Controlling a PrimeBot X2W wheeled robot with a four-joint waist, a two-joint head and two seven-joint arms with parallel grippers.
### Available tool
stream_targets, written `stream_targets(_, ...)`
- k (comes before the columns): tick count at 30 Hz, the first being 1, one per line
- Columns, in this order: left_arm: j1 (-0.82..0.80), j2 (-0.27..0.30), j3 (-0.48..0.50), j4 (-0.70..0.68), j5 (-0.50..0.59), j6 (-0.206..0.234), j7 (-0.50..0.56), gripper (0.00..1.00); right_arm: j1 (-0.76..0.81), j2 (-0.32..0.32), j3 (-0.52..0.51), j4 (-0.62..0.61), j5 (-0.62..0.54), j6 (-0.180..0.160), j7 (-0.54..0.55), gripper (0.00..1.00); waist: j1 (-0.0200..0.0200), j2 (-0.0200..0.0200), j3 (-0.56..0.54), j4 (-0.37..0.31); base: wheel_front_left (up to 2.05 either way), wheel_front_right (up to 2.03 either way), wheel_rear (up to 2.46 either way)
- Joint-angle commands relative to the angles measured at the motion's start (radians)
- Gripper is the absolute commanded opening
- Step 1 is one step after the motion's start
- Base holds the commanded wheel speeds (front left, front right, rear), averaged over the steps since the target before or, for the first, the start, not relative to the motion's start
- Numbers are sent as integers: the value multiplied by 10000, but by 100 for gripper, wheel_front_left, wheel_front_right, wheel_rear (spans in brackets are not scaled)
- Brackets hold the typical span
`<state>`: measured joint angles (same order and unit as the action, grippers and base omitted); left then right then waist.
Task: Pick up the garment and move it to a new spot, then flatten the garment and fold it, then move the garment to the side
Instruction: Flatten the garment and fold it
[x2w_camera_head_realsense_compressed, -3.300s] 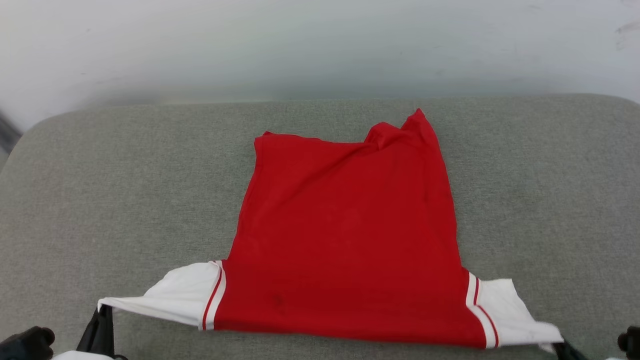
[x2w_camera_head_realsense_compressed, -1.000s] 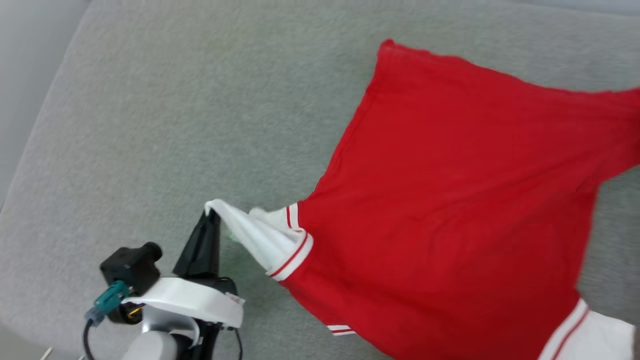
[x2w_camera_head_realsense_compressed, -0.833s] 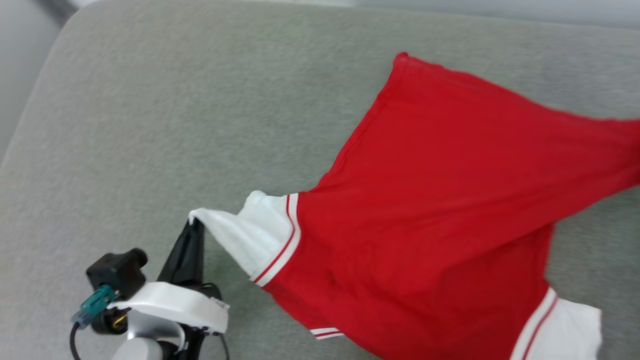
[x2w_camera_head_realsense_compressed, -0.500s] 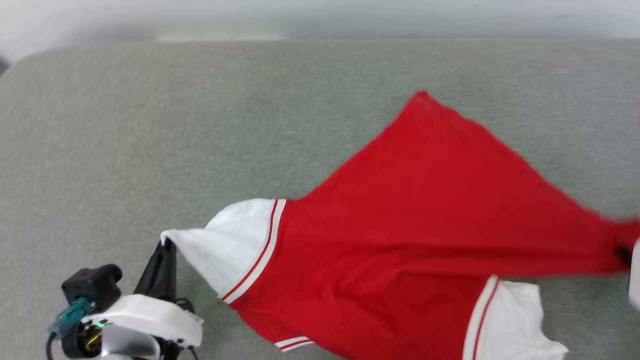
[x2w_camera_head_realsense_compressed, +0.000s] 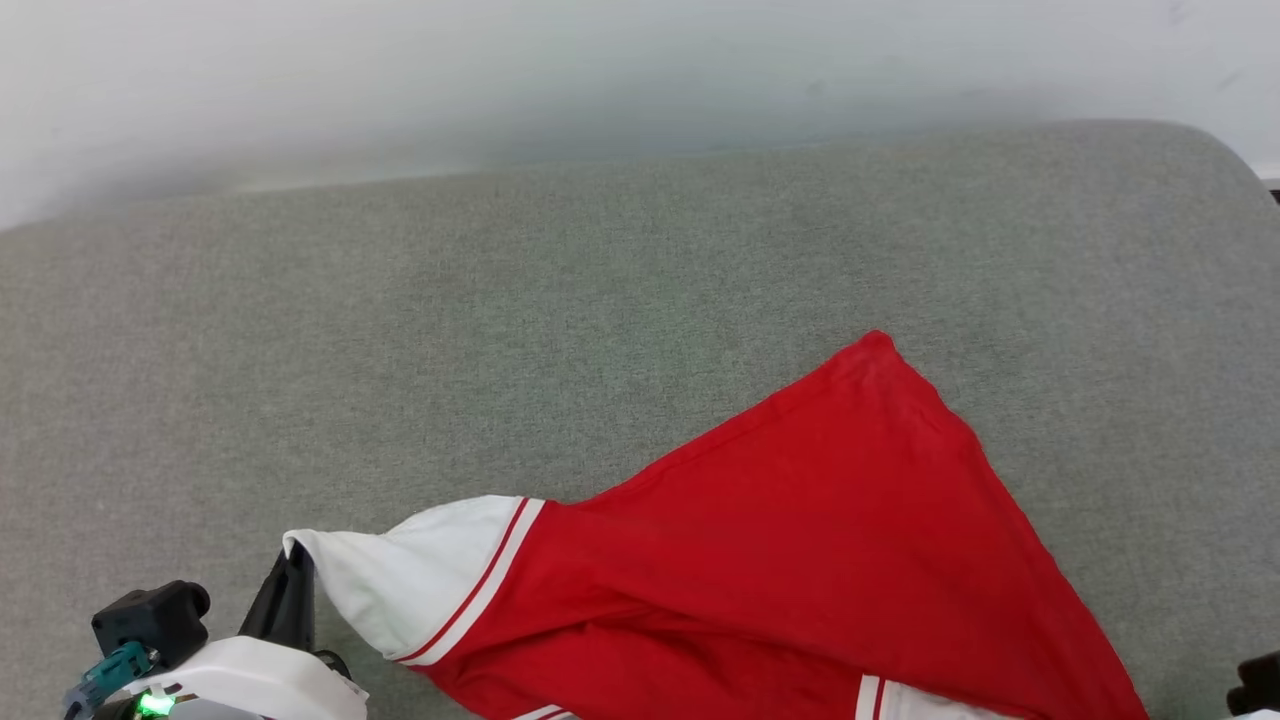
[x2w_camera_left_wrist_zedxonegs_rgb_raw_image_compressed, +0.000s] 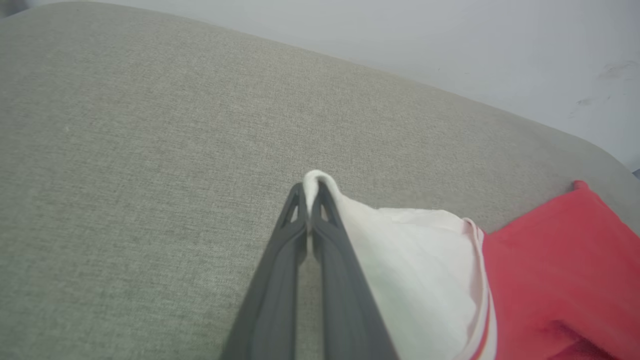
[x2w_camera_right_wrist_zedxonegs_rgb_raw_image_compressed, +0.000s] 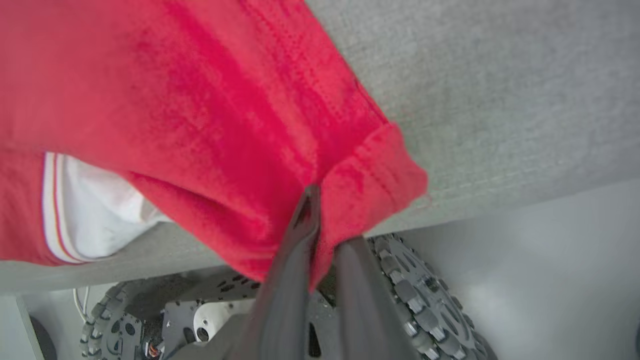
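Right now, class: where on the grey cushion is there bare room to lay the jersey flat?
Bare: the cushion between its far edge and the red corner of the garment, and the stretch left of the white sleeve. A narrower strip lies right of the red edge. Crowded: the near edge, where left gripper and right gripper pinch the garment.

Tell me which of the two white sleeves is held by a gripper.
The sleeve at the head view's lower left: the left gripper is shut on its tip. The other sleeve, at the bottom edge, lies free; the right gripper pinches red fabric.
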<state>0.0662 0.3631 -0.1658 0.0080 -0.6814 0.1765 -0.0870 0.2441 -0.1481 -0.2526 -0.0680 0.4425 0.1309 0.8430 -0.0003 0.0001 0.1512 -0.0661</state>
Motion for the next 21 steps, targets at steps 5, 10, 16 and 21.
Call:
stream_targets(5,16,10,-44,-222,-51,75,92,0,-354,514,-244,-14,-10,-3,-2939,100,3,-1,-53,-61,0,0,0)
stream_targets(10,-75,75,-81,-473,7,88,139,0,-1310,563,-263,415,-161,-3,-6128,100,3,-1,52,-68,0,0,0)
stream_targets(16,-508,140,-180,-949,175,151,160,0,-3414,-445,606,1935,-166,-3,-7176,100,3,-1,586,271,0,0,0)
stream_targets(21,-1084,111,-357,-1103,342,20,113,0,-5083,-1809,1931,2505,296,-3,-5114,100,3,-1,1184,671,0,0,0)
